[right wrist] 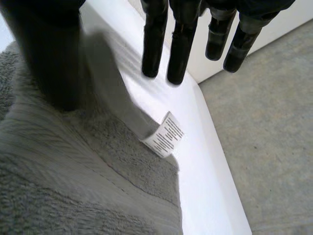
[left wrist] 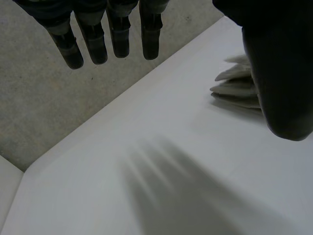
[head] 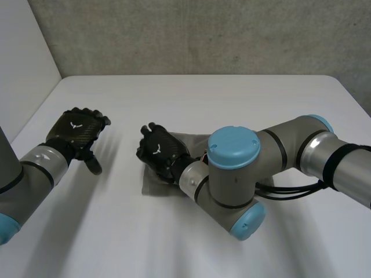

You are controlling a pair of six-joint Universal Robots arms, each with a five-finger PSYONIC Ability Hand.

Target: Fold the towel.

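Right wrist view: right hand (right wrist: 154, 39) straight-fingered, empty, over the soft, limp terry towel (right wrist: 73, 171); best pinched at its edge by the label (right wrist: 166, 134) near the fingertips. Left hand (head: 78, 130) likewise open.

A white worktop (head: 191, 98) with a smooth matte face fills most of the head view. Its far edge runs straight along the foot of a rough, mottled grey wall (head: 203, 35), and both far corners are rounded. A plain white panel (head: 23, 52) stands upright along the worktop's left edge and meets the wall at the far left corner. In the left wrist view a rounded corner of the worktop meets the speckled grey wall (left wrist: 49, 107). In the right wrist view the same grey wall lies beyond a worktop edge.
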